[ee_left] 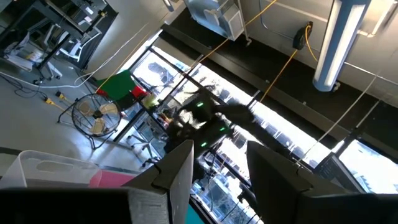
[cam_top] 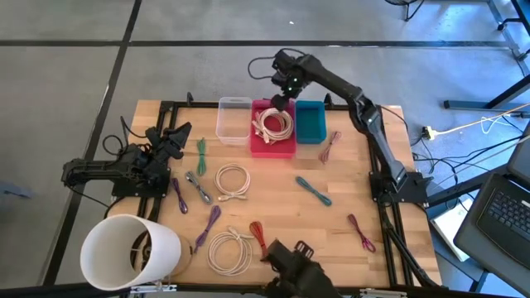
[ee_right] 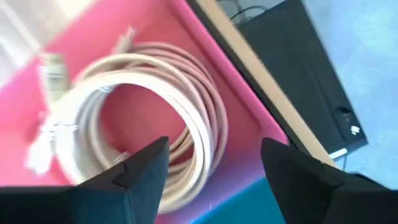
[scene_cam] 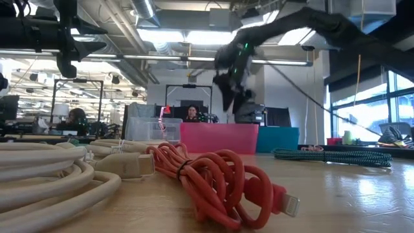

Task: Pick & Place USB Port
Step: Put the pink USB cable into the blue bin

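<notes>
White USB cable (cam_top: 273, 124) lies coiled in the pink bin (cam_top: 258, 145), upper centre of the high view. Right hand (cam_top: 281, 103) hovers just above it, fingers spread, holding nothing (release looks done). Best to lift straight up, clear of the loops. Left hand (cam_top: 176, 137) waits at table left, parted. No legible writing.
</notes>
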Motion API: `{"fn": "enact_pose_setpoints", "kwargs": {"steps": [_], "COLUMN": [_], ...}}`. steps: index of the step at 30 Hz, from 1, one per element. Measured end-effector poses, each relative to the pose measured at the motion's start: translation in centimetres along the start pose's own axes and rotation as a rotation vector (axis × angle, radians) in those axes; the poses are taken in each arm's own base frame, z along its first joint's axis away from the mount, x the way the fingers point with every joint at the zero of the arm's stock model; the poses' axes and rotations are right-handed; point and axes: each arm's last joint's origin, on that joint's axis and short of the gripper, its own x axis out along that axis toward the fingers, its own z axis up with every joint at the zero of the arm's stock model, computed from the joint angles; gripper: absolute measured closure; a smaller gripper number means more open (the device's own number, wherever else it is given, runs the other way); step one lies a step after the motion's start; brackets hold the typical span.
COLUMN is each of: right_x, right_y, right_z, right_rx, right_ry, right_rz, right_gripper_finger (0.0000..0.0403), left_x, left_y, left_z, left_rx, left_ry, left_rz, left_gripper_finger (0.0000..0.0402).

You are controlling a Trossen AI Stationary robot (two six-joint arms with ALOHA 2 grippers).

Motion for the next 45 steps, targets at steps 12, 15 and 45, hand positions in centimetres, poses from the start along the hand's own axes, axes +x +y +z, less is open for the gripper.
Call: {"fn": "enact_pose_setpoints", "kwargs": {"steps": [12,15,45], "right_x": [-13.6,-15.2,2.2], "right_y": [11.3,13.2,6.3], "right_z": [-7.1,-9.3,-27.4], "right_rx": [-0.068,-0.030,0.837], "right_ry": [-0.038,-0.063,-0.056], "right_rz": [-0.089,-0.120,-0.134], "right_gripper_finger": [0.0175,0.0186,0.0214], "left_x": [0.0,0.0,0.0], "left_y": [0.0,0.0,0.0], "left_z": [0.0,0.0,0.0], "left_rx": [-0.001,-0.001,-0.029], "left_ry": [0.000,0.000,-0.002], "left_rz": [0.000,0.000,-0.001], "left_gripper_finger": [0.0258,0.0258,0.0258]}}
